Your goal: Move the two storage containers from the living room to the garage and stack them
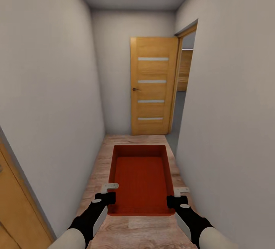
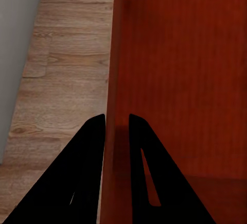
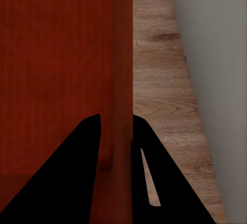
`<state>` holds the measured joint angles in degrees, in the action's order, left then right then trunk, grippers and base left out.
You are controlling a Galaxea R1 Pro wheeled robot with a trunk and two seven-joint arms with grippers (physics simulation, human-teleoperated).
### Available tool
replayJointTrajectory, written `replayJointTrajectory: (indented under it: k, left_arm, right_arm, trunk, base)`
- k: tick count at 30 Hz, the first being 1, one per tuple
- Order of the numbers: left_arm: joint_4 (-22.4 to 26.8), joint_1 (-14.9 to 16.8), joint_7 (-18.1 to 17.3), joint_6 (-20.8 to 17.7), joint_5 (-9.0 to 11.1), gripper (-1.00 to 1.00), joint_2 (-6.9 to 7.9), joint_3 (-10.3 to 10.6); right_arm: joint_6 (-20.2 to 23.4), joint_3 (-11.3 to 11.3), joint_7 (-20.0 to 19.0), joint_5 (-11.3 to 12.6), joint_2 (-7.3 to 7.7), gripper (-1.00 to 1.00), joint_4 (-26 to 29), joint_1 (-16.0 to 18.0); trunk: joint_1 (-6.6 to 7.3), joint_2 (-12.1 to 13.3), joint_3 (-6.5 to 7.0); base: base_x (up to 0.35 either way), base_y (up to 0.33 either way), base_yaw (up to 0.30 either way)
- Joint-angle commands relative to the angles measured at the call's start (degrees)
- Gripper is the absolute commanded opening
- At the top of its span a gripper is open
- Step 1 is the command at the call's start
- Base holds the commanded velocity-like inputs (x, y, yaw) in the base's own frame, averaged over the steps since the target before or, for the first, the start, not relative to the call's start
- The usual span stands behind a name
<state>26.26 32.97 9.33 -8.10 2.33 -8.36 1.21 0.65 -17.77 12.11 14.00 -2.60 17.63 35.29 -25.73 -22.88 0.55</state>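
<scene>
Between both grippers: red-orange storage container [image 1: 140, 178], carried level above wood-plank floor [image 1: 97, 172] of narrow hallway. Left gripper [image 1: 108, 192] pinched on container's left wall near the close corner, one finger [image 2: 77, 177] outside, other inside, wall btwn. Right gripper [image 1: 176, 195] clamped same way on right wall, finger [image 3: 72, 175] inside, other outside. Ahead of grippers, past container: wooden door [image 1: 152, 85] w/ glass strips, open doorway just right of it. Grey walls close either side.
</scene>
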Motion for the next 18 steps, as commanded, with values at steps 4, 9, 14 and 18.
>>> replayJointTrajectory:
  k: [4,9,14,18]
  left_arm:
    - [0.2,0.0,4.0,-0.4,-0.7,-1.0,0.45,-1.6]
    - [0.2,0.0,4.0,-0.4,-0.7,-1.0,0.45,-1.6]
    - [0.1,0.0,4.0,-0.4,-0.7,-1.0,0.45,-1.6]
    - [0.1,0.0,4.0,-0.4,-0.7,-1.0,0.45,-1.6]
  right_arm:
    - [0.1,0.6,-0.1,0.8,0.04,-1.0,0.2,0.0]
    - [0.1,0.6,-0.1,0.8,0.05,-1.0,0.2,0.0]
    - [0.1,0.6,-0.1,0.8,0.05,-1.0,0.2,0.0]
    - [0.1,0.6,-0.1,0.8,0.03,-1.0,0.2,0.0]
  trunk:
    - [-0.05,0.0,-0.02]
    - [-0.05,0.0,-0.02]
    - [-0.05,0.0,-0.02]
    - [-0.05,0.0,-0.02]
  base:
    - [0.322,0.0,0.0]
    - [0.323,0.0,0.0]
    - [0.323,0.0,0.0]
    - [0.323,0.0,0.0]
